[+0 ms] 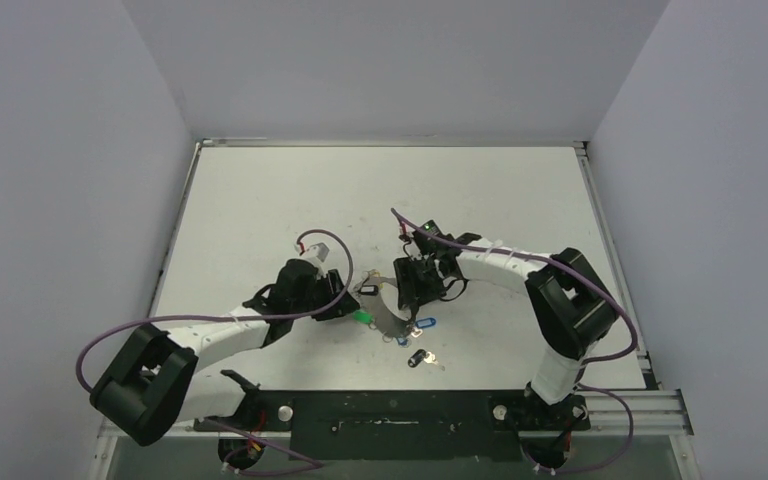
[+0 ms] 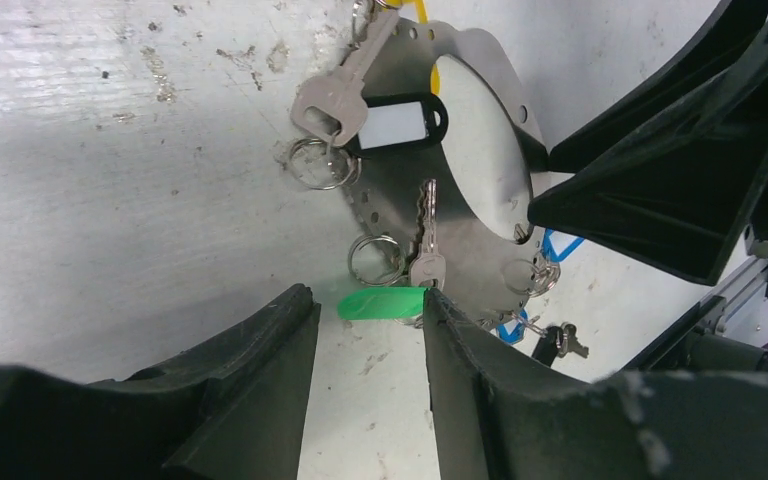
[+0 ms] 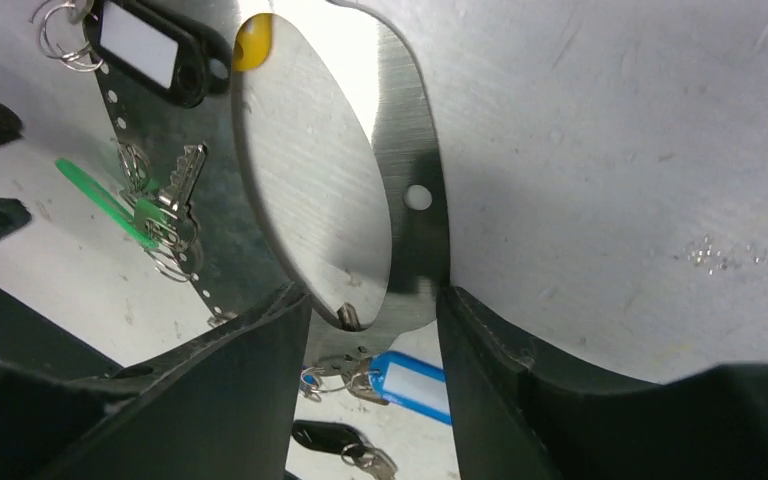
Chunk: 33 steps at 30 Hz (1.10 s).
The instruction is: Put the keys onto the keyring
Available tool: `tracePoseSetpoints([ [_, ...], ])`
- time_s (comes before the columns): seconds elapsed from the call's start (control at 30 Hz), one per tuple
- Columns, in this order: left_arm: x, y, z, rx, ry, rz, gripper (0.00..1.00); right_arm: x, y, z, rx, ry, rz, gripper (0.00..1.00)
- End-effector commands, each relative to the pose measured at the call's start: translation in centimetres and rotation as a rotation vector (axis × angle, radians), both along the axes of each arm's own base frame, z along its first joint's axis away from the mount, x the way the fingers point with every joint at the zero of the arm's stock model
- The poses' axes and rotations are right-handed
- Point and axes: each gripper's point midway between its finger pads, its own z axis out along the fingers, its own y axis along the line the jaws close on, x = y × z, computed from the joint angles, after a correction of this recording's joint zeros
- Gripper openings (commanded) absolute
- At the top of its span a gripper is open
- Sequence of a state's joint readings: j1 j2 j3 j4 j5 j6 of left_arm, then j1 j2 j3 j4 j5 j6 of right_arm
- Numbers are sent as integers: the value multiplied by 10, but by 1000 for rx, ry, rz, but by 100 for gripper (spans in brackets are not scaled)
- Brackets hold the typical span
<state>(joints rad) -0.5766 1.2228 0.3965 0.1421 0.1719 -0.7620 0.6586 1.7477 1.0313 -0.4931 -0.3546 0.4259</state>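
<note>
The keyring (image 1: 390, 322) is a flat silvery plate with a big oval opening and small holes round its rim; it stands tilted off the table. My right gripper (image 3: 375, 310) is closing on its lower rim (image 3: 415, 150). Keys hang from the rim holes by small split rings: one with a black tag (image 2: 395, 122), one with a green tag (image 2: 380, 302), one with a blue tag (image 3: 415, 385), and a yellow one (image 3: 252, 40) behind the opening. A black-headed key (image 1: 418, 357) lies loose on the table. My left gripper (image 2: 368, 298) is open, its tips at the green tag.
The white table (image 1: 290, 190) has raised rails at the left, back and right edges. Purple cables loop beside both arms. The two grippers stand close together around the keyring (image 2: 490, 60).
</note>
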Motion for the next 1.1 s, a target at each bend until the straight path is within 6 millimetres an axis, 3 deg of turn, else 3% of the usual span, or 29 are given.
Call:
tracePoseSetpoints([
  [0.0,3,-18,1,-35,-41,-71,40,11,12,-11,32,-18,7,49],
  [0.13,-10,-39,-8,-48,-20,-166,39,14,15,-18,26,-5,4,46],
  [0.23,-19,-58,-4,-74,-27,-240,33,15,15,-23,16,7,-3,46],
  [0.43,-25,-80,23,-60,-127,-307,18,15,16,-29,7,24,-19,45],
  [0.57,-23,-83,45,-53,-193,-326,17,17,16,-30,6,22,-22,45],
  [0.83,-9,-66,69,30,-346,-281,46,15,17,-30,11,28,-18,45],
  [1.07,-17,-45,49,67,-272,-201,50,17,17,-12,28,-23,16,47],
])
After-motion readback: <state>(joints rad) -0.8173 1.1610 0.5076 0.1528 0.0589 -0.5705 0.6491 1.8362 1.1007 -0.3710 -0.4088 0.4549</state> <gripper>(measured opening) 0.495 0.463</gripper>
